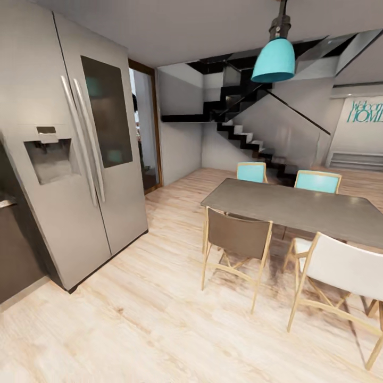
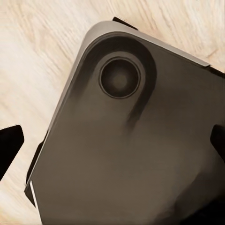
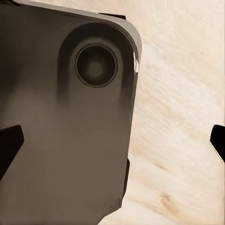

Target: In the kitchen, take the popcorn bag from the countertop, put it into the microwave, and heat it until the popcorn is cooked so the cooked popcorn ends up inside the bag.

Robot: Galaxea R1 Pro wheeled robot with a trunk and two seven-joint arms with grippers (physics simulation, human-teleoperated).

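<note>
At nine o'clock in our head view stands a grey double-door fridge [image 1: 80,159] with a dispenser, and a sliver of dark cabinet [image 1: 16,250] sits at its left. Toward three o'clock a grey dining table [image 1: 298,207] carries nothing we can make out, ringed by chairs [image 1: 236,236]; a teal lamp [image 1: 274,58] hangs at one o'clock, stairs [image 1: 250,138] behind. Popcorn bag and microwave lie outside what we see. Over pale wood floor [image 1: 133,330], our left gripper [image 2: 112,145] and right gripper [image 3: 112,140] each show dark fingertips spread wide, holding nothing, above a dark rounded base panel [image 2: 131,154].
</note>
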